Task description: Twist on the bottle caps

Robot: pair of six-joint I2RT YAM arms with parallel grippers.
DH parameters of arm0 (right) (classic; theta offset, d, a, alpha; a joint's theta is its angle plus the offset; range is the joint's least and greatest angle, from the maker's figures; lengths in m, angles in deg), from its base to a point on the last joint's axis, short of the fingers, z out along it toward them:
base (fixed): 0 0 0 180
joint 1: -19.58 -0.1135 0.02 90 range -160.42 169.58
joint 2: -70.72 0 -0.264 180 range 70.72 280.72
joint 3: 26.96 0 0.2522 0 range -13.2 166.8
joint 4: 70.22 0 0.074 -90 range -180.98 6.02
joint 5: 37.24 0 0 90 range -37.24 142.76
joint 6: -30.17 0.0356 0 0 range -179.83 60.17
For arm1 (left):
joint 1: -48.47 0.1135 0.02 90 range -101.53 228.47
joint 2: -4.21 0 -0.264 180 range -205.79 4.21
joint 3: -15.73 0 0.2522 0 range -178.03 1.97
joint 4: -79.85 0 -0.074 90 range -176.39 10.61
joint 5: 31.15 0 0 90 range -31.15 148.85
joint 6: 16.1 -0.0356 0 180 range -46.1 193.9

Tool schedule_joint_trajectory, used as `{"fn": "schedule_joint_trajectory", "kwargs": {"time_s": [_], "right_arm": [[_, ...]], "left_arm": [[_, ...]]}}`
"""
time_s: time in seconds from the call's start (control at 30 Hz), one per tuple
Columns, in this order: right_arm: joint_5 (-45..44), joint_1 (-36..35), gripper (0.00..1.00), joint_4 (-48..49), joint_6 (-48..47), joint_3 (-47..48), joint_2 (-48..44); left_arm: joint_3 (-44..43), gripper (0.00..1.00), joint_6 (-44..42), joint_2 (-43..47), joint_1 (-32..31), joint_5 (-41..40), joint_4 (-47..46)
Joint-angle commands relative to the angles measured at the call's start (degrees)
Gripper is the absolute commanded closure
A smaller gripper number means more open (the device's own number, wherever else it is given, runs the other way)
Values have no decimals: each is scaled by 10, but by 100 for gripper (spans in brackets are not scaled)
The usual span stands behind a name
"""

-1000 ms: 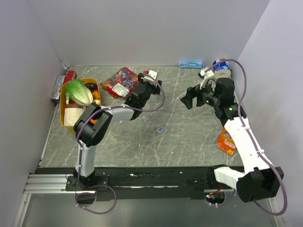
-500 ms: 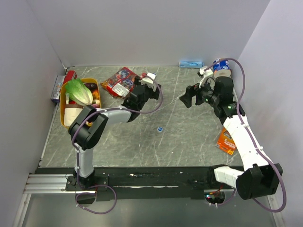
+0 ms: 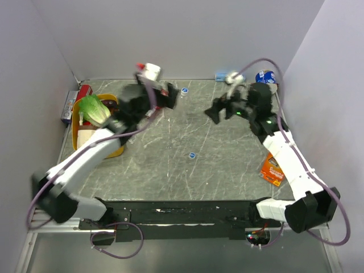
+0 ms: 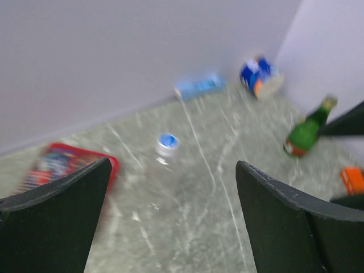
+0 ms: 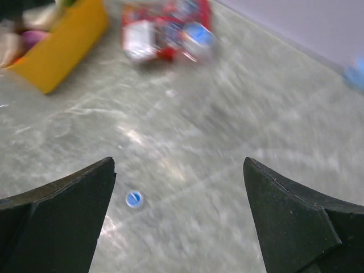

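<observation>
Scanning from the biggest thing down, I treat the grey marbled table [image 3: 239,170] as my dial, with twelve o'clock at the far wall. Both arms reach toward twelve. The left gripper [image 3: 169,98] hangs at about eleven, jaws spread wide with nothing between them. The right gripper [image 3: 211,112] sits near one, likewise splayed and empty. They face each other, apart. A yellow plastic tray [image 5: 62,40] lies at nine to ten. A round blue-and-white tin [image 3: 264,75] occupies the one-thirty corner. A tall green glass bottle [image 4: 306,132] shows only in the left wrist view, at three o'clock of that picture.

A small clear plastic bottle [image 3: 185,90] stands upright at twelve, near the left gripper and ahead of its open jaws. It wears a blue cap; I cannot tell whether that cap is threaded tight. The other tiny round blue plastic cap [image 3: 192,154] lies flat just below centre, toward six, well apart from both grippers. I find a second clear bottle, blurred, at the left edge of the right wrist view.

My worries are these. The loose cap is far smaller than the fingers, so an off-centre pinch could flick it away. The bottle looks light, and a sideways nudge may topple it. Both wrist views are blurred, so I should not trust them for aiming.
</observation>
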Motion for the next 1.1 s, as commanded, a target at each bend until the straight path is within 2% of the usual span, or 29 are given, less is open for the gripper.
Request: {"fn": "schedule_joint_trajectory", "kwargs": {"time_s": [0.0,0.13,0.23,0.4,0.57,0.83,1.03,1.07], "right_arm": [[50,-118,0,48,-45,76,49],[76,-219,3,107,3,133,128],[82,-281,3,124,9,186,200],[54,-343,0,124,-1,257,306],[38,-363,0,131,10,313,379],[6,-401,2,131,23,329,436],[-37,-400,15,141,56,317,454],[-36,-400,20,137,56,316,454]], "left_arm": [[-29,4,1,115,71,-16,111],[-17,4,-53,164,152,-135,74],[-3,4,-53,206,184,-169,64],[21,4,15,252,256,-126,113],[39,4,12,289,271,-112,123],[36,4,30,298,287,-101,138],[1,4,56,299,305,-69,148],[-5,4,57,298,307,-66,148]]}}
